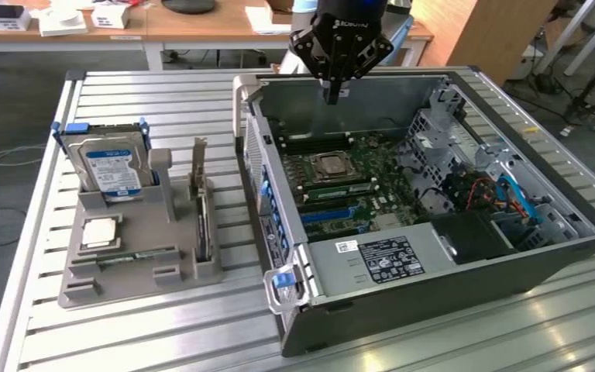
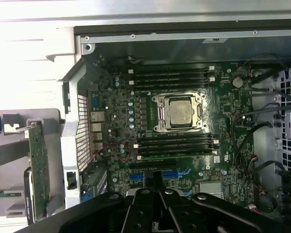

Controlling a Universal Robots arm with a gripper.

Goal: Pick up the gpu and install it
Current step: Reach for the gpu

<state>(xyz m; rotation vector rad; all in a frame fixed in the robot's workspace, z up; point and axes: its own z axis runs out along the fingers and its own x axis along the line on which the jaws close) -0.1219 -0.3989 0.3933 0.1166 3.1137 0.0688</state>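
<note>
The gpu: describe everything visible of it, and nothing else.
The gpu is a thin dark card standing on its long edge in a slot of the grey holder, beside the open computer case. A silver metal bracket rises at one end; the wrist view shows a green circuit-board side. Only the holder touches it; the gripper hangs over the case, apart.

Table (image 1: pixel 122 333) is ribbed metal, holder (image 1: pixel 158 232) matt grey plastic, gpu (image 1: pixel 204 221) bracket bare metal.
</note>
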